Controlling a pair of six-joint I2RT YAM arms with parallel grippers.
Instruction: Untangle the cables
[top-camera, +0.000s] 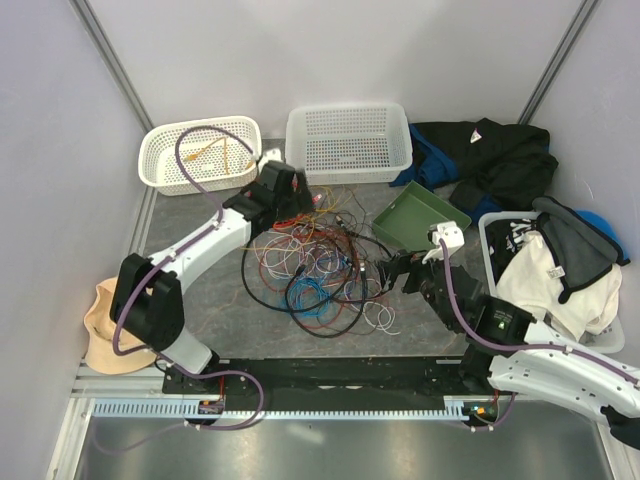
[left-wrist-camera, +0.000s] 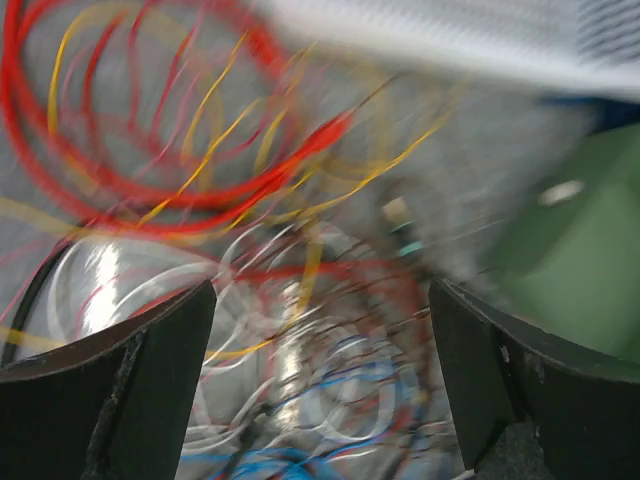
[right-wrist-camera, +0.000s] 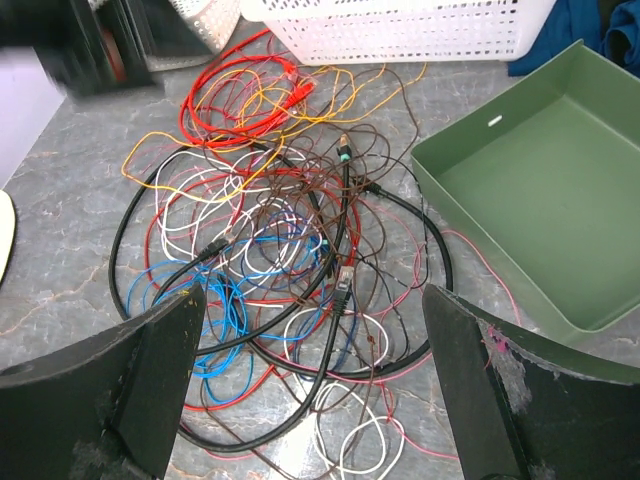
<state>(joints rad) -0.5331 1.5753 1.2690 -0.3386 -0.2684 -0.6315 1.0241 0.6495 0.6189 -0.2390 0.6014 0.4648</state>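
Left fingers (left-wrist-camera: 110, 400) apart over roundish, directionless cables (top-camera: 310, 265)

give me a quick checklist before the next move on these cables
1. Left gripper open: ok, jaws stand wide apart.
2. Right gripper open and empty: ok, it hangs above the heap.
3. Cables separated: not ok, they lie in one tangled heap.
4. Left wrist view sharp: not ok, it is blurred.
5. Green tray free of cables: ok.
6. Nothing snagged on the left fingers: cannot tell through the blur.
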